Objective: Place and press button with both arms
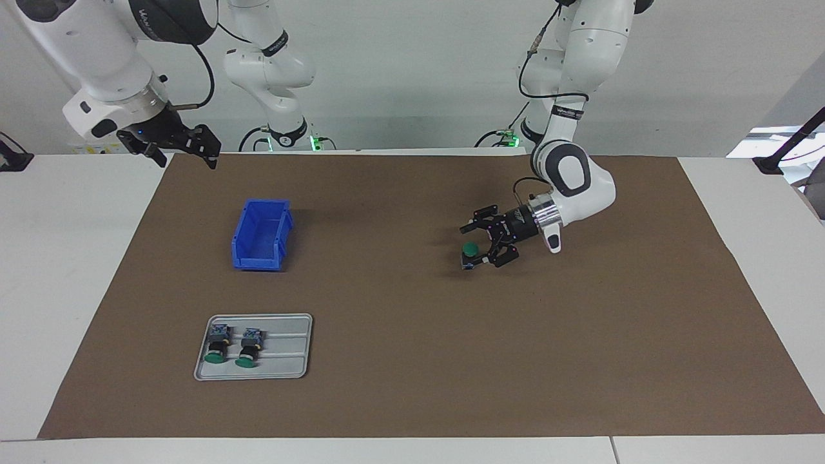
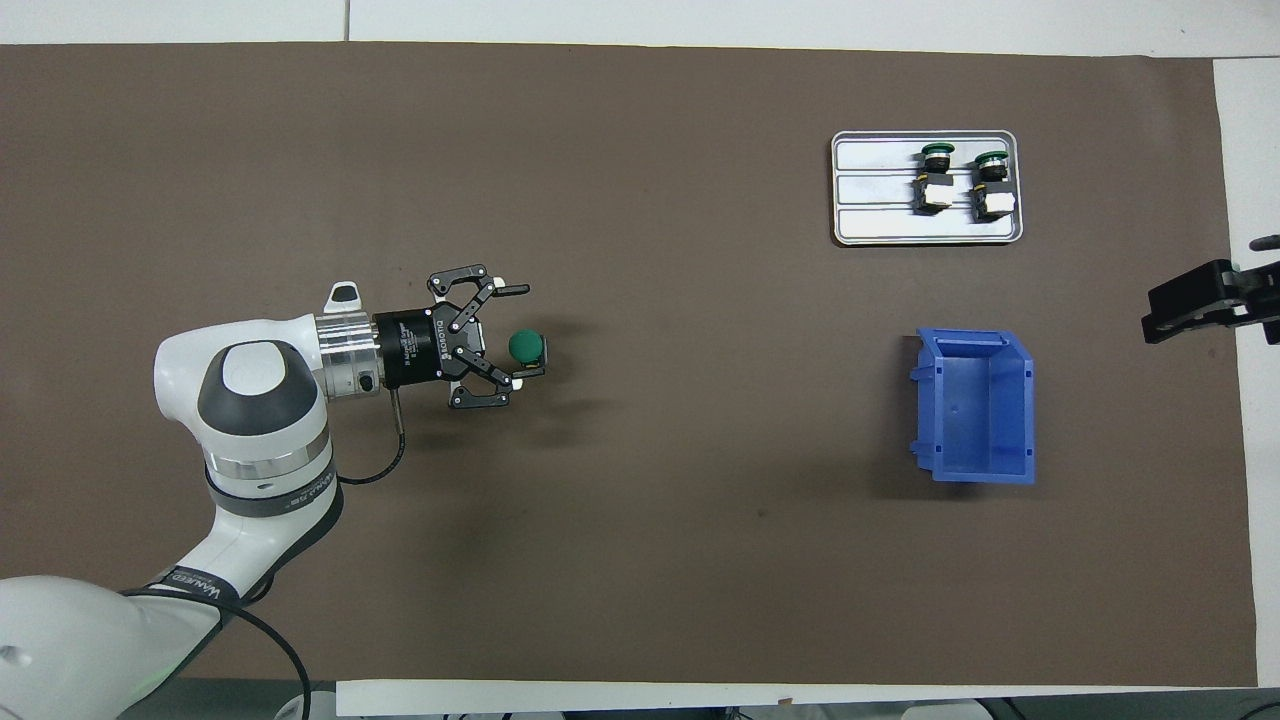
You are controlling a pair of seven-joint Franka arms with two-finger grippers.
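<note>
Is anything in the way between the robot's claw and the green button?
No. The left gripper is open with the button standing upright on the mat right by its fingers. The blue bin and tray are off toward the right arm's end.

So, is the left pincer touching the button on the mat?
Cannot tell. Overhead, the open left pincer brackets the button; neither view shows contact or a gap plainly.

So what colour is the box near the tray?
Blue bin, clearest in the overhead view.
</note>
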